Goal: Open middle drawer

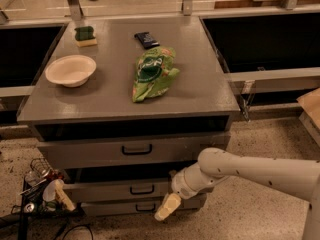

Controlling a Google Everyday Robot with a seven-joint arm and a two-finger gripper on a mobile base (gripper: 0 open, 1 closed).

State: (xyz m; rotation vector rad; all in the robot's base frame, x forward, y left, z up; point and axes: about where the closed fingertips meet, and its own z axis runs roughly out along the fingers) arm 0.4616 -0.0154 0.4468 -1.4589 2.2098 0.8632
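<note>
The grey cabinet has three drawers stacked. The middle drawer (100,190) has a low plain front and a small black loop handle (142,189), with a dark gap above it. The taller top drawer (90,154) is above it and the small bottom drawer (115,207) below. My white arm (240,170) reaches in from the right. My gripper (167,207) hangs low, right of the middle drawer's handle and below it, in front of the bottom drawer's right end. It touches no handle.
On the cabinet top lie a white bowl (70,70), a green chip bag (152,73), a dark packet (146,39) and a green sponge (85,35). A wire basket of clutter (37,189) stands on the floor at the lower left. A cardboard box (312,106) is at the right edge.
</note>
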